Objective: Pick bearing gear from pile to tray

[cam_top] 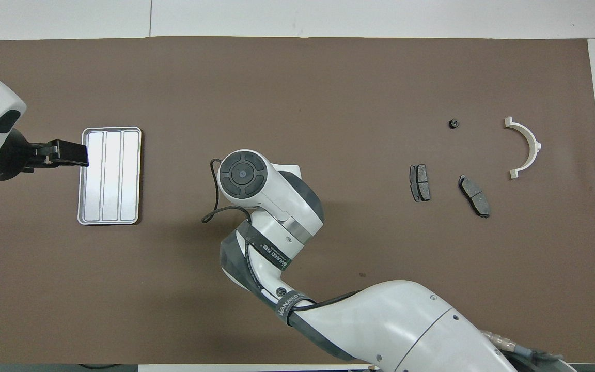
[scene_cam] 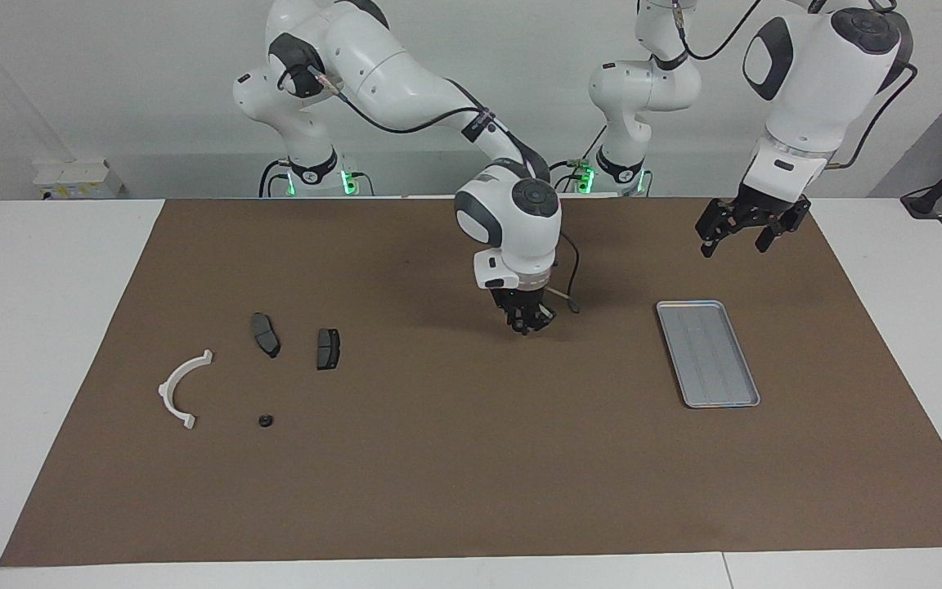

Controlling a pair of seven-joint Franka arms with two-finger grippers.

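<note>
The pile lies at the right arm's end of the mat: a white plastic arc (scene_cam: 181, 387) (cam_top: 526, 147), two dark grey plates (scene_cam: 265, 334) (scene_cam: 328, 348) (cam_top: 420, 182) (cam_top: 474, 195) and one tiny black ring (scene_cam: 265, 421) (cam_top: 453, 123). The silver tray (scene_cam: 706, 352) (cam_top: 110, 175) lies empty toward the left arm's end. My right gripper (scene_cam: 527, 324) hangs low over the bare mat between pile and tray, fingers drawn together; I cannot see anything between them. In the overhead view its wrist (cam_top: 243, 173) hides it. My left gripper (scene_cam: 745, 231) (cam_top: 67, 152) waits open over the mat beside the tray.
The brown mat (scene_cam: 471, 458) covers most of the white table (scene_cam: 38, 327). A black cable (scene_cam: 569, 282) loops off the right wrist. The right arm's forearm (cam_top: 390, 320) crosses the mat's near part in the overhead view.
</note>
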